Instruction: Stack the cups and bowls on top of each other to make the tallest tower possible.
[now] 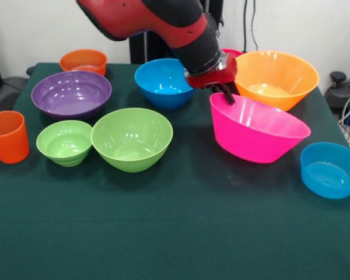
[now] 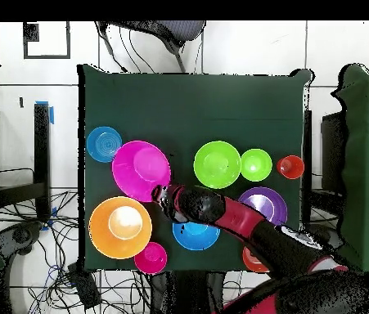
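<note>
Nearest us on the green-covered counter [image 1: 175, 233] we see a small blue bowl [image 1: 331, 170] at the right and the orange cup [image 1: 8, 136] at the left edge, with a small green bowl [image 1: 65, 142] touching a medium green bowl [image 1: 132, 139] between them. The large pink bowl [image 1: 255, 128] sits tilted, and our hand [image 1: 226, 93] is closed on its far rim, one finger inside and one outside. Behind come the purple bowl [image 1: 71, 93], a medium blue bowl [image 1: 163, 82] and the large orange bowl [image 1: 275, 78]; farthest is a small orange bowl [image 1: 83, 60]. No bowl is nested in another.
</note>
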Robot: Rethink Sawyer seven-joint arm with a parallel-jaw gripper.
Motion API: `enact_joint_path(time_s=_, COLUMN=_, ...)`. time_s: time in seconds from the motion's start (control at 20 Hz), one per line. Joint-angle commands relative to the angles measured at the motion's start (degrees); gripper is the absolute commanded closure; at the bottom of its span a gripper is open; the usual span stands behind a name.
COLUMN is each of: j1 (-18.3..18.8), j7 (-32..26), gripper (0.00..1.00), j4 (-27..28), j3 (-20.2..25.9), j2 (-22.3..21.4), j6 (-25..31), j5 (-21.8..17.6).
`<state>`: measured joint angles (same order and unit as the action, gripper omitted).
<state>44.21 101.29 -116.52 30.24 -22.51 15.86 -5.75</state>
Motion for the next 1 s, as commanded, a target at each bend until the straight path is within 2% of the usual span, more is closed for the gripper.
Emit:
enact_joint_path(time_s=0.05, j1=-9.4, j7=5.5, gripper=1.0, j4=6.3, j3=-9.9, j2=-4.6, j6=-4.9, j5=-6.0)
enact_joint_path(time_s=0.2, j1=-13.8, j7=6.1, gripper=1.0, j4=10.6, j3=-16.3, j2=-2.9, j6=-5.6, j5=-7.8)
enact_joint_path(time_s=0.4, j1=-12.9, j7=5.6, gripper=1.0, j4=11.2, j3=-16.2, j2=-2.3, j6=-6.5, j5=-8.1)
enact_joint_path(time_s=0.6, j1=-12.6, j7=5.0, gripper=1.0, j4=10.7, j3=-15.7, j2=-4.7, j6=-5.2, j5=-7.8)
enact_joint_path(time_s=0.85, j1=-12.6, j7=1.6, gripper=1.0, j4=12.1, j3=-14.9, j2=-7.8, j6=0.7, j5=-8.2)
enact_joint_path(time_s=1.0, j1=-13.0, j7=0.6, gripper=1.0, j4=14.5, j3=-14.5, j2=-7.9, j6=4.8, j5=-7.1)
